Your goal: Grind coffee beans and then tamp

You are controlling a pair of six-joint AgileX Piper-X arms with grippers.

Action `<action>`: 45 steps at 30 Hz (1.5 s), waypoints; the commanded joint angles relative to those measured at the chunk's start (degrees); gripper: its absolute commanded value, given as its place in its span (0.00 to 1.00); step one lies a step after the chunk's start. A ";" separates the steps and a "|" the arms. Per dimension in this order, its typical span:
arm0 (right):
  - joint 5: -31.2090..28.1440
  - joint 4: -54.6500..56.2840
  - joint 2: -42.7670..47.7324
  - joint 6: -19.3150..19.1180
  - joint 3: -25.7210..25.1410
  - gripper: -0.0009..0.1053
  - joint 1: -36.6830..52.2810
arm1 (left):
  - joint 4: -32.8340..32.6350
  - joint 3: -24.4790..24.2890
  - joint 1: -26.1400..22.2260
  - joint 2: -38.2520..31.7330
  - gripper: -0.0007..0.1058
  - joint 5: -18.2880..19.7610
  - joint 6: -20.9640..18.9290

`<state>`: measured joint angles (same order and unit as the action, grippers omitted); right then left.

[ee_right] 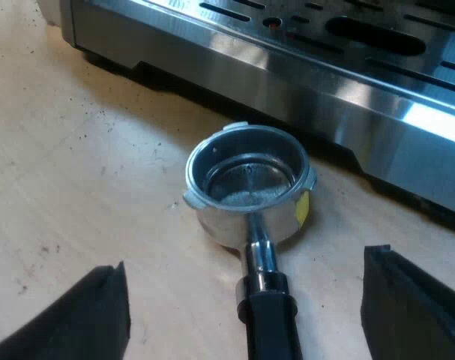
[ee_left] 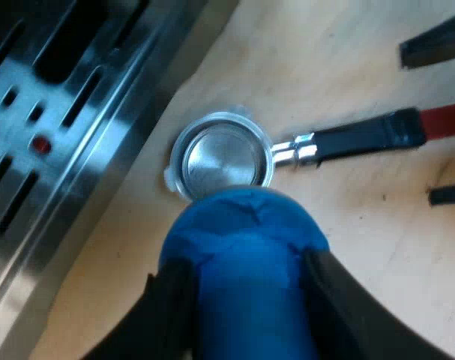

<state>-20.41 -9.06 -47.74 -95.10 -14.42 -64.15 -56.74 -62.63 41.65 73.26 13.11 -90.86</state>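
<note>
The metal holder (ee_left: 223, 157) lies on the wooden table beside the espresso machine's drip tray (ee_left: 55, 112), its dark handle (ee_left: 362, 137) ending in red. My left gripper (ee_left: 246, 300) is shut on a blue tamper (ee_left: 242, 247), which hangs just above the near rim of the holder's basket. In the right wrist view the holder's basket (ee_right: 249, 187) shows its bare metal floor, and the handle (ee_right: 270, 315) runs back between the fingers of my right gripper (ee_right: 249, 315). That gripper is open, with its fingers (ee_right: 100, 315) well apart on either side of the handle and not touching it.
The machine's steel drip tray (ee_right: 324, 67), with slots and a small red dot, runs close along the holder. Bare wooden tabletop (ee_right: 77, 172) with a few dark specks lies around the holder on its other sides.
</note>
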 commanded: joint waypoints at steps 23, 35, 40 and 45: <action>-0.38 0.26 0.31 1.45 -0.07 0.63 -0.11 | 9.20 -0.45 5.29 16.20 0.01 -4.00 0.92; -0.38 0.26 0.31 1.45 -0.07 0.63 -0.11 | 12.27 -0.45 5.01 19.85 0.01 -4.14 0.92; -0.38 0.37 0.31 1.45 -0.07 0.63 -0.11 | 13.90 -0.45 5.01 19.83 0.01 -4.43 0.92; -0.38 0.34 0.31 1.45 -0.07 0.63 -0.11 | 13.74 -0.45 5.01 20.76 0.01 -4.73 0.92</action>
<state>-20.41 -8.89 -47.74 -93.68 -14.42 -64.15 -43.31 -62.63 46.69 93.85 8.87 -90.30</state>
